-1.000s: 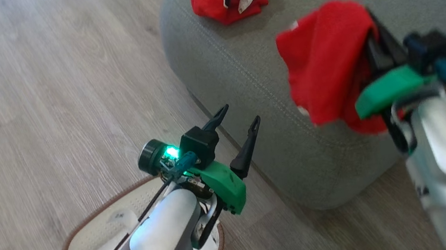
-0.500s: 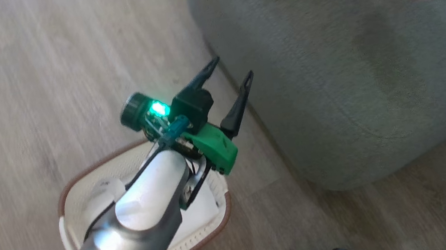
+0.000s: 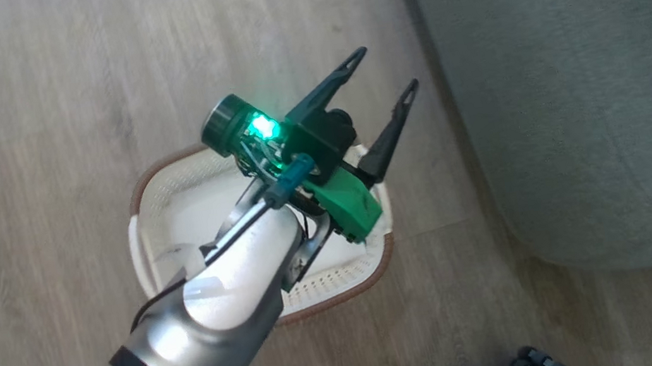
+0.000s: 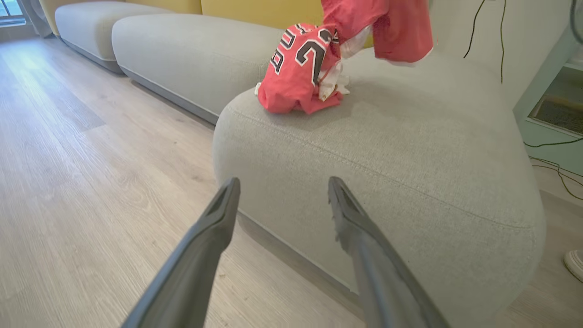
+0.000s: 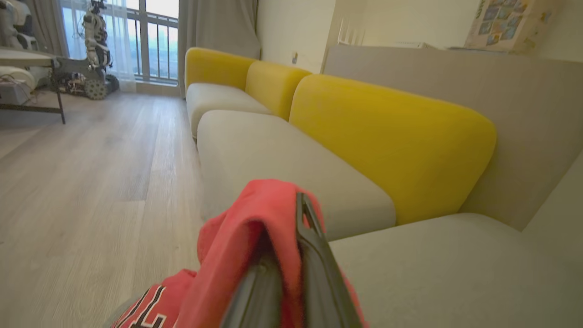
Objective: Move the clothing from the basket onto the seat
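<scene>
The right hand (image 5: 294, 214) clamps the plain red garment (image 5: 237, 241) above the seat (image 4: 410, 150), just by the jersey (image 4: 296, 68) lying there — likely poised to drop it — while the left hand (image 3: 385, 70), fingers (image 3: 392, 129) apart, hovers over the basket (image 3: 327, 283).

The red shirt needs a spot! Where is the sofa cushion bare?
The big grey-green fabric seat cushion is bare from the crumpled red numbered jersey across to its other end. Crowded: the jersey's corner.
</scene>
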Robot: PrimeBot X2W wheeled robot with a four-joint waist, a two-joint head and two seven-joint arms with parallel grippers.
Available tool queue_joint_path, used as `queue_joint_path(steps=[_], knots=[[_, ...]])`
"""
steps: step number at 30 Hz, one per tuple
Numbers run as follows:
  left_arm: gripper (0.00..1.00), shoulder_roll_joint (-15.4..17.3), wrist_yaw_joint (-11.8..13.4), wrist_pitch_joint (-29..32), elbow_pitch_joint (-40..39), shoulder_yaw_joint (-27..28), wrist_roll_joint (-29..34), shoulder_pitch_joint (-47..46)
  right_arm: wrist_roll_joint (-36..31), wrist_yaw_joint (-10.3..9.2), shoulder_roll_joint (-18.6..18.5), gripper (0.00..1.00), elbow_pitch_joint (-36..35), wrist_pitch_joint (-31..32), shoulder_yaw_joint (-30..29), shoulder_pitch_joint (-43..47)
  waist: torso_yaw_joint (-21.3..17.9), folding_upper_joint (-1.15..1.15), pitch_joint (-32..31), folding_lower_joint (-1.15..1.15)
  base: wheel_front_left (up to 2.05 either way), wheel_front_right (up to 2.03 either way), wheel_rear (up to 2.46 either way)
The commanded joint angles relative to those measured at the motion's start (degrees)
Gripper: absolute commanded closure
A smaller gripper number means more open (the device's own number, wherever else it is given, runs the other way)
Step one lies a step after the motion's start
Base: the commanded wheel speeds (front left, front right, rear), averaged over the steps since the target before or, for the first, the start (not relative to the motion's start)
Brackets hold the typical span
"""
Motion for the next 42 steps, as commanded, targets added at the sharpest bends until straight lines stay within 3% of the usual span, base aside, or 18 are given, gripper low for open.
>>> queue_joint_path(steps=[1, 13, 14, 17, 18, 19, 27, 42], knots=[[0.00, -0.1, -0.1, 0.3, -2.2, 0.5, 0.5, -1.9, -1.7, -0.02, -0.5, 1.00, -0.2, -0.8, -1.1, -1.2, 3.3, 0.00, 3.1, -0.01, 0.00, 0.00, 0.00], [0.00, 0.2, 0.6, 0.2, -2.7, -0.2, 0.1, -2.2, -12.9, -0.02, 3.2, 1.00, 7.4, -2.0, -12.4, 3.5, 5.7, 0.00, 5.4, -0.01, 0.00, 0.00, 0.00], [0.00, 0.2, 0.6, 0.2, -2.6, -0.2, 0.0, -2.1, -13.7, -0.02, 3.5, 0.83, 7.6, -2.0, -13.2, 3.7, 5.6, 0.00, 5.3, -0.01, 0.00, 0.00, 0.00], [0.00, 0.3, 0.7, 0.1, -2.3, -0.1, -0.3, -2.0, -15.3, -0.02, 5.1, 0.14, 8.5, -2.1, -14.4, 3.8, 5.2, 0.00, 5.0, -0.01, 0.00, 0.00, 0.00], [0.00, 0.3, 0.7, 0.1, -2.3, -0.1, -0.3, -2.0, -15.3, -0.02, 5.1, 0.14, 8.5, -2.1, -14.4, 3.8, 5.2, 0.00, 5.0, -0.01, 0.00, 0.00, 0.00], [0.00, 0.4, 0.8, 0.1, -2.2, 0.0, -0.5, -2.0, -15.6, -0.02, 5.7, 0.00, 8.8, -2.2, -14.2, 3.7, 4.9, 0.00, 4.9, -0.01, 0.00, 0.00, 0.00], [0.00, 1.7, 1.4, -0.4, -2.2, 1.3, -1.7, -1.7, -13.0, -0.02, 8.8, 0.00, 9.9, -2.4, -8.1, 5.1, 1.7, 0.00, 2.4, -0.01, 0.00, 0.00, 0.00], [0.00, 2.2, 2.6, -2.0, -1.0, 4.6, -6.3, 2.7, 1.6, -0.02, 10.2, 0.00, -1.6, -2.5, 10.9, 18.0, -1.7, 0.00, -8.3, -0.01, 0.00, 0.00, 0.00]])
